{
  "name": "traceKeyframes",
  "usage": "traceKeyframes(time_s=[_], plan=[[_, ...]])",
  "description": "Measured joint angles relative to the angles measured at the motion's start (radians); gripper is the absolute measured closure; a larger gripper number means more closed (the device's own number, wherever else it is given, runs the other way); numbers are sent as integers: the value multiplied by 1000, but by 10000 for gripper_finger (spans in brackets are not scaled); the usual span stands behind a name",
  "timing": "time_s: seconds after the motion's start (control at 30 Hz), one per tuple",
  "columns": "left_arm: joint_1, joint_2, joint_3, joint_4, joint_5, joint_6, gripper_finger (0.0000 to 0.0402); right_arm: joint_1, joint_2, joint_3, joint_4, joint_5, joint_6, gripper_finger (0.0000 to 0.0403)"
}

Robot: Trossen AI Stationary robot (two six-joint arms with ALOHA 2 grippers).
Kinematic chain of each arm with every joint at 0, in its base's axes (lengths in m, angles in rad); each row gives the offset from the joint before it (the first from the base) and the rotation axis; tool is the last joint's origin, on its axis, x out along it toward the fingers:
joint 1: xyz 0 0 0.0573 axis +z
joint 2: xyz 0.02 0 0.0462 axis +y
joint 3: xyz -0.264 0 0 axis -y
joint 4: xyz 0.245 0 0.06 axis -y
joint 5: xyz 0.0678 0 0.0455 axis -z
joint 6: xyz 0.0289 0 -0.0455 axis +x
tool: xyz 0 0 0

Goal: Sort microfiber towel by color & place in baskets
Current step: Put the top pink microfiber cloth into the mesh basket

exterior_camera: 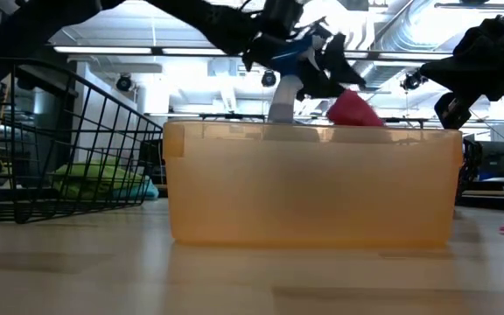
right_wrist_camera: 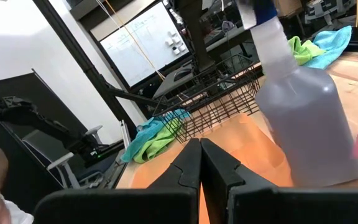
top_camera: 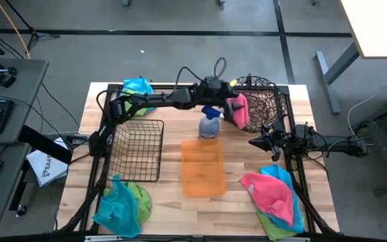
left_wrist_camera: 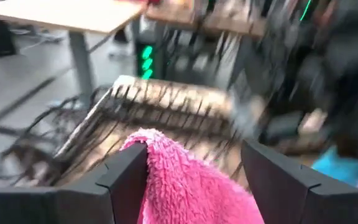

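Partly hidden: pink towel (left_wrist_camera: pixel 179 186) between left hand's (left_wrist_camera: pixel 191 177) fingers (left_wrist_camera: pixel 126 180).

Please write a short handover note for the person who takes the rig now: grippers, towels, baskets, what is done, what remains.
Left gripper: part open on a pink towel, held beside the round wire basket.
Right gripper: shut, empty, waiting right of the spray bottle.
Black grid basket and orange tray: no towels in them.
Left to sort: cyan towel at the far edge, cyan-green pile front left, pink-cyan-green pile front right.
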Motion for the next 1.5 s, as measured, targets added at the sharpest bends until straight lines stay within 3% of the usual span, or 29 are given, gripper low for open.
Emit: traceKeyframes(time_s=[0.17, 0.3, 0.4, 0.67, 0.77, 1.0, 1.33, 1.5], plan=[[-32, 0, 12, -36, -98, 230, 163, 0, 0, 0, 0, 0, 0, 402], [-32, -1, 23, 34, -61, 244, 163, 0, 0, 0, 0, 0, 0, 402], [-23, -1, 59, -52, -24, 269, 163, 0, 0, 0, 0, 0, 0, 402], [-14, -11, 70, -81, -39, 398, 163, 0, 0, 0, 0, 0, 0, 402], [-10, -16, 123, -199, -95, 496, 163, 0, 0, 0, 0, 0, 0, 402], [53, -10, 209, -509, 4, 344, 163, 0, 0, 0, 0, 0, 0, 402], [78, -35, 260, -448, -24, 213, 163, 0, 0, 0, 0, 0, 0, 402], [97, -112, 329, -561, 12, 197, 163, 0, 0, 0, 0, 0, -10, 402]])
